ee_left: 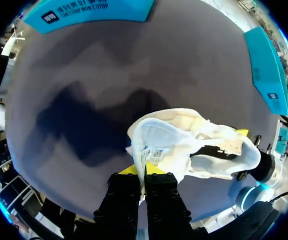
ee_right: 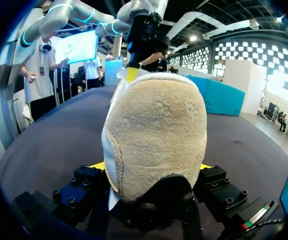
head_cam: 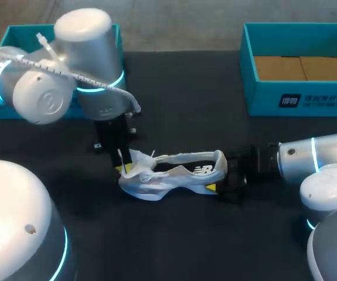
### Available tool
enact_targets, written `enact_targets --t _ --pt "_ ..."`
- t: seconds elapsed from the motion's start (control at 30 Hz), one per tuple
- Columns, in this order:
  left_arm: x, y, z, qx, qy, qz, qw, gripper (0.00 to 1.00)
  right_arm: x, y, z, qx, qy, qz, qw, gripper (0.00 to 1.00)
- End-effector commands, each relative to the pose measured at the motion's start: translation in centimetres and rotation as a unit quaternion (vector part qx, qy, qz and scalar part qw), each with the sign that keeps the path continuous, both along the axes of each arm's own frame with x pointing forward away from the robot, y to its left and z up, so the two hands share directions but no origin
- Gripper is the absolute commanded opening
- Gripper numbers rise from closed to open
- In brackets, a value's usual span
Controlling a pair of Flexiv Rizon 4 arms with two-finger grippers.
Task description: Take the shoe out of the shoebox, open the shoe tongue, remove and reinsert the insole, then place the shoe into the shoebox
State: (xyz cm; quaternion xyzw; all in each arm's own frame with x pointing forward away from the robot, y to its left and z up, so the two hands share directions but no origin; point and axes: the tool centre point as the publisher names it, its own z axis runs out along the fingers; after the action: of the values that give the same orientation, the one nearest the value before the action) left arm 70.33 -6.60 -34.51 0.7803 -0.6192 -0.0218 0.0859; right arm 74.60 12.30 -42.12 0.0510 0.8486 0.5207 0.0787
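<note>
Currently the shoe (head_cam: 174, 172) sits upright on the dark table (head_cam: 186, 234), stretched between the two grippers and well apart from the open shoebox (head_cam: 297, 96), which stands beyond the right arm. The left gripper (ee_left: 145, 172) comes down at the front of the shoe; its fingers are clenched close together on the white tongue (ee_left: 151, 150), whose label shows just ahead of the yellow tips. Beyond those fingers the shoe's opening gapes, with the dark inside showing. The right gripper (ee_right: 151, 167) holds the other end: the fuzzy heel (ee_right: 156, 130) sits squarely between its fingers, a yellow tip pressed against each side, so it is grasping the shoe. Straight ahead of the right fingers, past the heel, the left gripper's yellow tip shows at the far end of the shoe.
</note>
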Motion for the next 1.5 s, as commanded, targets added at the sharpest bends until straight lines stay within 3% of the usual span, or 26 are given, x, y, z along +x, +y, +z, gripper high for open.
enact_targets --t 0.03,0.13,0.17,0.2,0.23,0.3,0.33,0.6,1.03,1.23,1.4,1.5 --pt "0.8 0.0 -2.4 -0.011 0.022 0.001 1.0 0.0 0.1 -0.2 -0.1 -0.004 0.001 -0.001 1.0 0.0" --pt "1.1 -0.3 -3.1 -0.007 0.03 -0.002 1.0 0.03 0.1 -0.2 -0.1 -0.004 0.001 -0.001 1.0 0.0" --pt "1.1 -0.4 -3.3 -0.006 0.031 -0.002 1.0 0.13 0.1 -0.2 -0.1 -0.004 0.001 -0.001 1.0 0.0" --pt "1.1 -0.4 -3.3 -0.006 0.031 -0.003 1.0 0.17 0.1 -0.2 -0.1 -0.004 0.001 -0.001 1.0 0.0" --pt "1.1 -0.5 -3.3 -0.005 0.032 -0.004 0.999 0.36 0.1 -0.2 -0.1 -0.004 0.001 -0.001 1.0 0.0" --pt "1.1 -0.5 -3.3 -0.004 0.032 -0.004 0.999 0.58 0.1 -0.2 -0.1 -0.004 0.001 -0.001 1.0 0.0" --pt "0.9 -0.5 -3.2 -0.004 0.032 -0.004 0.999 0.98 0.1 -0.2 -0.1 -0.004 0.001 -0.001 1.0 0.0" --pt "0.5 -0.2 -2.2 -0.009 0.029 -0.003 1.0 1.0 0.1 -0.2 -0.1 -0.004 0.001 -0.001 1.0 0.0" --pt "0.3 -0.5 2.7 -0.039 -0.022 -0.056 0.997 1.0 0.1 -0.2 -0.1 -0.004 0.001 -0.001 1.0 0.0" --pt "0.7 -2.8 5.3 -0.058 -0.033 -0.17 0.983 1.0 0.1 -0.2 -0.1 -0.004 0.001 -0.001 1.0 0.0" --pt "1.4 -5.3 7.6 -0.077 -0.03 -0.366 0.927 1.0 0.1 -0.2 -0.1 -0.004 0.001 -0.001 1.0 0.0" --pt "1.6 -5.9 8.4 -0.081 -0.01 -0.492 0.867 1.0 0.1 -0.2 -0.1 -0.004 0.001 -0.001 1.0 0.0"
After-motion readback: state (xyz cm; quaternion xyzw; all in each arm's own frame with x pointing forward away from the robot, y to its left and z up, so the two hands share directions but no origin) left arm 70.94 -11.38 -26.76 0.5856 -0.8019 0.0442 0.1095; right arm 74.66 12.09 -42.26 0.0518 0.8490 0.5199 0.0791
